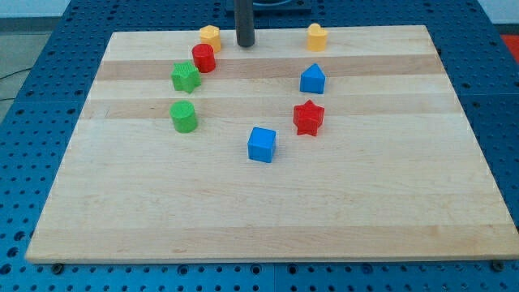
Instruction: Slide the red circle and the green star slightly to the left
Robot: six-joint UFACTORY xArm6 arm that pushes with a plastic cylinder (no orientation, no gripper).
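My tip, a bare rod with no claw to open or close, sits just right of the red circle, with the green star touching it beyond, down-left.

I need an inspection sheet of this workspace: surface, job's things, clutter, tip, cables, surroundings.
Surface: wooden board, flat, pale.
Job's things: red circle touching green star, top left.
Clutter: green cylinder; blue cube; red star; blue block; two yellow blocks.
Tip: my tip at the view's top, right of the red circle, apart.
Cables: a thin dark one, far left.
Surroundings: blue perforated table.
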